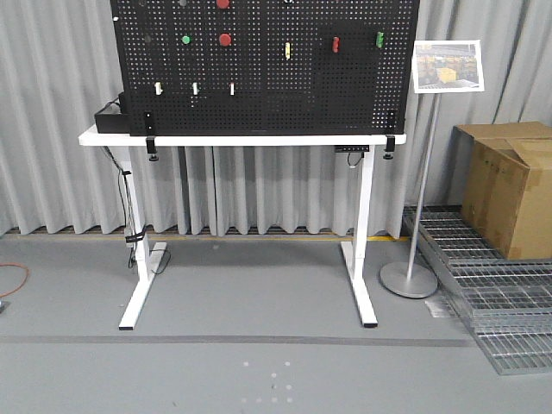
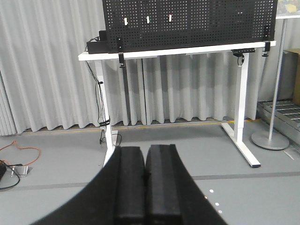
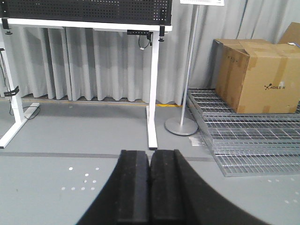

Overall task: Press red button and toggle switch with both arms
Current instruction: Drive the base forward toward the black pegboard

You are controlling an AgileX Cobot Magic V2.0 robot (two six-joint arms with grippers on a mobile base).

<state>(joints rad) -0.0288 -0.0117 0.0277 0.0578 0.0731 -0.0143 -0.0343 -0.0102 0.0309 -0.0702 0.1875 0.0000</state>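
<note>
Far left, an orange cable [image 1: 12,280] lies on the floor. A white table [image 1: 259,139] stands against the grey curtain, with a black box [image 1: 109,118] on its left end and a pegboard [image 1: 267,103] upright on top. Low on the board's left is a row of three white levers [image 1: 195,88]. Above them is a green button [image 1: 185,40], and just to its right the red button [image 1: 224,40], upper left of centre. The toggle switch is too small to pick out. Right of the table are a sign stand [image 1: 423,216], a carton [image 1: 509,185] and floor grates [image 1: 496,297]. Left gripper [image 2: 146,159]: fingers pressed together, nothing held, facing the table, well apart from it. Right gripper [image 3: 150,161]: likewise closed and empty, facing the table's right leg.
</note>
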